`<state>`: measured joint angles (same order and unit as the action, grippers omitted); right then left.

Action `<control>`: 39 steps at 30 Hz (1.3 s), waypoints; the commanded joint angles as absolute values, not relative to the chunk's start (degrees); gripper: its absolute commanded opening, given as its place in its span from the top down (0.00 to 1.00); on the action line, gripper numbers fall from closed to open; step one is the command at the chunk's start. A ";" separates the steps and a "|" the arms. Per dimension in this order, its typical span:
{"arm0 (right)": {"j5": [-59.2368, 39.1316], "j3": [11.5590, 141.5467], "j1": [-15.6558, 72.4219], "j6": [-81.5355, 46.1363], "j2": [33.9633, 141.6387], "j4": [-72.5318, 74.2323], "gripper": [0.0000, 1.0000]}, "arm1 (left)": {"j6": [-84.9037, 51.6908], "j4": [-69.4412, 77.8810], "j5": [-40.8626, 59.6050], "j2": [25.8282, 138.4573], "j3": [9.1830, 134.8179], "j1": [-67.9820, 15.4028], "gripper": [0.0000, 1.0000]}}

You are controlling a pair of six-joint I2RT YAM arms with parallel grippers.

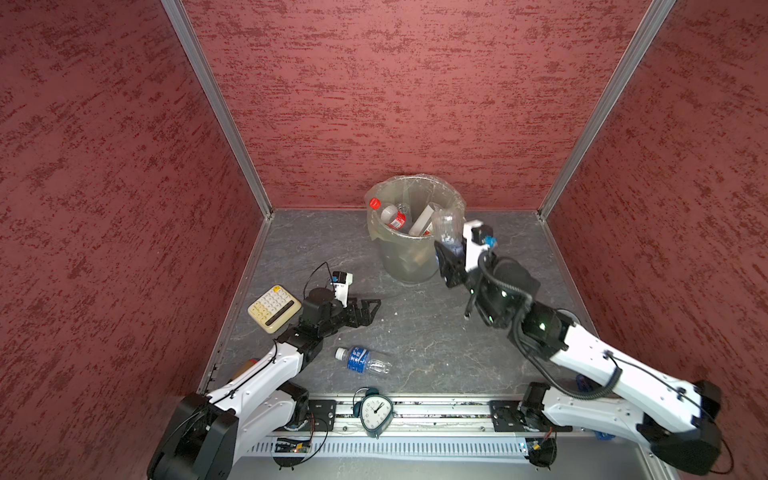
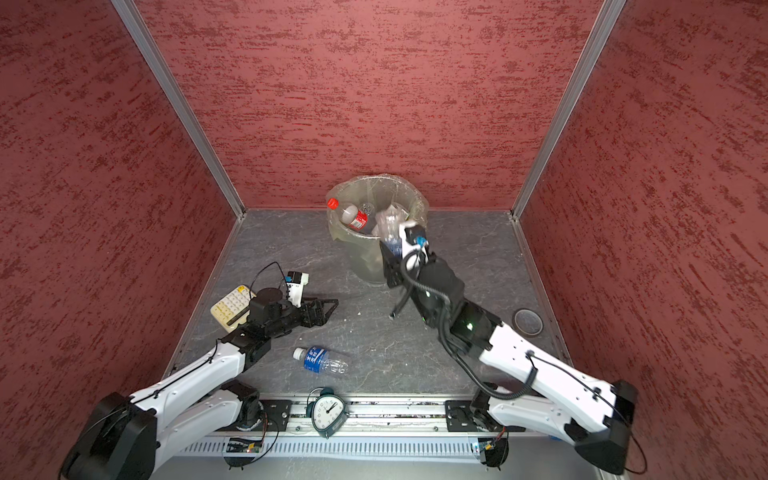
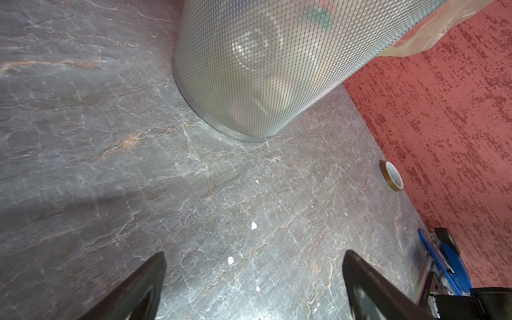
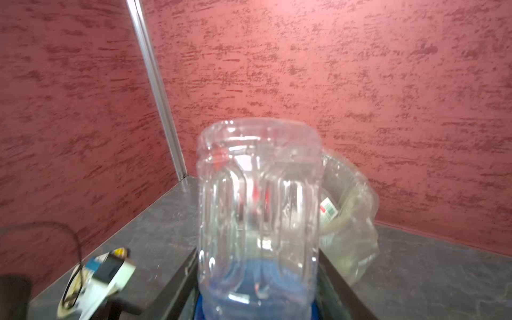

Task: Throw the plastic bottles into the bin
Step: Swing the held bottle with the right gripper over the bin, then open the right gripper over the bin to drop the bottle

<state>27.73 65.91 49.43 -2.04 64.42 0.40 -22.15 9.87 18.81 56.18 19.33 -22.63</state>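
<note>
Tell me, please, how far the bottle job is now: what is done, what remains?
Done: a red-capped bottle and at least one more lie in the bin. In hand: the right gripper holds a clear bottle at the bin's rim. Left: one blue-label bottle lies on the table; the left gripper is open and empty.

Bin [image 3: 249,69]: fine silvery metal mesh; liner bag [image 3: 421,33]: thin translucent plastic; bottle [image 4: 259,194]: clear, glossy plastic; tabletop [image 3: 110,155]: grey veined stone look, matt; walls [image 1: 415,83]: rough red texture.
</note>
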 commanded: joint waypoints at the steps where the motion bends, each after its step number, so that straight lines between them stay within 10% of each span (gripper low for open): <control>1: 18.86 79.96 40.27 -1.07 75.55 -1.04 0.32 | -21.00 9.38 18.35 54.25 19.43 -21.86 0.01; 6: 14.11 90.76 35.70 -2.31 86.71 -4.19 0.01 | -21.79 8.00 19.40 50.98 18.42 -19.98 0.01; 22: 8.56 80.58 33.75 -7.44 75.30 -9.99 0.01 | -22.15 8.46 21.01 51.18 18.48 -18.73 0.01; 39: 16.71 51.72 50.76 -9.92 60.43 -10.42 0.11 | -22.23 -3.48 19.37 40.01 17.30 -19.06 0.01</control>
